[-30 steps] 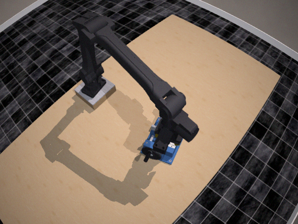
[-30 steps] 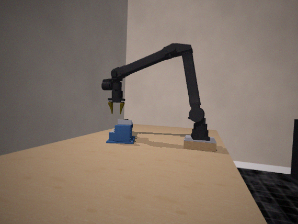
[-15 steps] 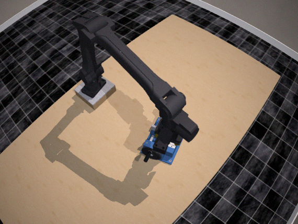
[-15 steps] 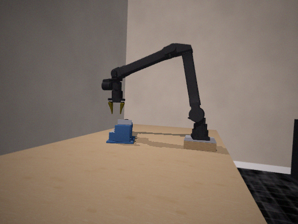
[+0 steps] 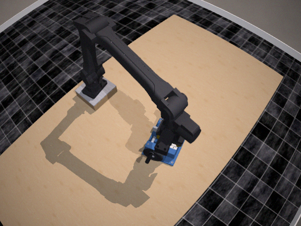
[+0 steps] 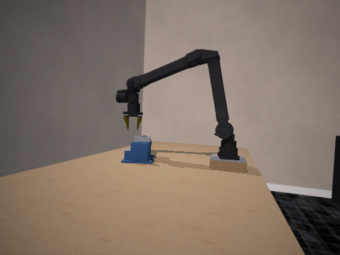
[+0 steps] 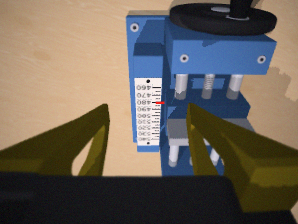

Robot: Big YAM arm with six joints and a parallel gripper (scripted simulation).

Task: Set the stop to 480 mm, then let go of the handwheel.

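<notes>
The red pointer [image 7: 160, 103] is set at 480 on the printed scale [image 7: 148, 120]; above it, the gripper's [image 6: 133, 129] [image 7: 148, 105] 2 tapered yellow fingers are held apart.

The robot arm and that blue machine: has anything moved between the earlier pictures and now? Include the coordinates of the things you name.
Nothing visibly changed. The arm [image 5: 134, 63] [image 6: 170, 69] stands in the same pose, its open fingers [image 6: 139, 122] still above the blue machine [image 5: 172, 156] [image 6: 140, 152] [image 7: 220, 52], holding nothing. Nothing was taken hold of or let go, and the black handwheel's [image 5: 152, 156] [image 7: 195, 21] handle points the same way.
</notes>
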